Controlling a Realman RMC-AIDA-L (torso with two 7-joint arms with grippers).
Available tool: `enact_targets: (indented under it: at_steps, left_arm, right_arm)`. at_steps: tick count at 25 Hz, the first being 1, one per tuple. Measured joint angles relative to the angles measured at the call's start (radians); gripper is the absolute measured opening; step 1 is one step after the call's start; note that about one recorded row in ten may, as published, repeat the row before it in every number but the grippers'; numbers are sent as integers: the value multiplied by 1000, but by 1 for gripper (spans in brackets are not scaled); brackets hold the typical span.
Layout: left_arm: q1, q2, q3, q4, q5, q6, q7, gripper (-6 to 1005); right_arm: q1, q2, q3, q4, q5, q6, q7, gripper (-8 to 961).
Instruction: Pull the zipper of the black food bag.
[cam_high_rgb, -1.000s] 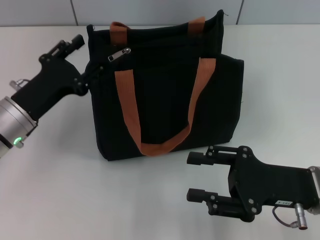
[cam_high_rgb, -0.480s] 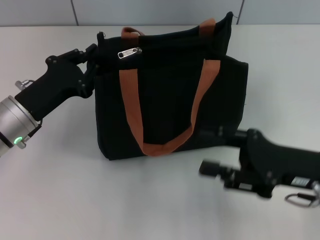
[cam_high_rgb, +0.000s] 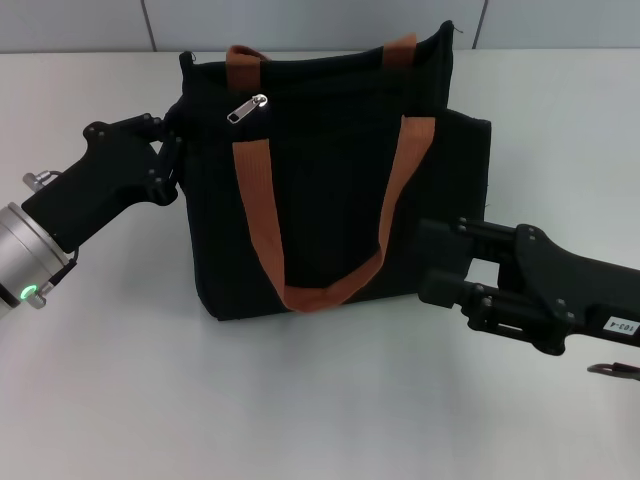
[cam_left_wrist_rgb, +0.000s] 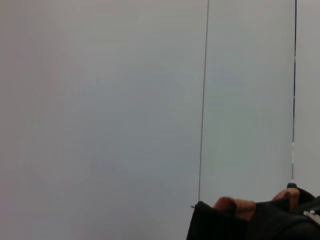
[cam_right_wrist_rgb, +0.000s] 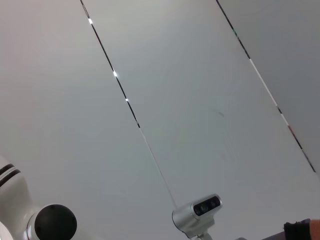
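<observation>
Looking down from the head camera, I have the right claw (cam_high_rgb: 435, 262) nearest me, raised well above the white surface (cam_high_rgb: 300, 400), its two black fingers spread apart with nothing between them. Their tips reach up to the lower right side of the black food bag (cam_high_rgb: 330, 180); I cannot tell whether they touch the fabric.

Just beyond that claw the bag lies flat, and its front orange-brown handle (cam_high_rgb: 320, 290) lies in a loop down the front panel. The rear handle (cam_high_rgb: 245, 53) shows over the top edge.

Farther along, at the bag's opposite upper corner, I see the left claw (cam_high_rgb: 172, 140) pressed against the side edge of the bag. Its fingers merge with the black fabric, and they are pinching it.

Just inward from that claw, near the top edge, the zipper (cam_high_rgb: 247, 108) lies at a slant, its silver pull tab free of both claws.

From the left wrist camera only the bag's top corner (cam_left_wrist_rgb: 220, 225) shows against a pale wall (cam_left_wrist_rgb: 100, 100).
</observation>
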Motion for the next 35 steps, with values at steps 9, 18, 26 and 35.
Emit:
enact_targets:
  at_steps: [9, 18, 26, 35]
  left_arm:
    - [-4, 0, -2, 2, -4, 30, -47, 35]
    - [0, 3, 31, 60, 14, 36, -208, 32]
    - [21, 5, 64, 112, 14, 36, -285, 33]
    - [32, 6, 54, 147, 6, 52, -300, 33]
  right_arm:
    - [1, 1, 5, 5, 43, -14, 53, 605]
    - [102, -42, 3, -54, 175, 57, 924, 605]
    - [244, -6, -9, -44, 174, 248, 1405, 604]
    - [363, -7, -115, -7, 170, 481, 1436, 604]
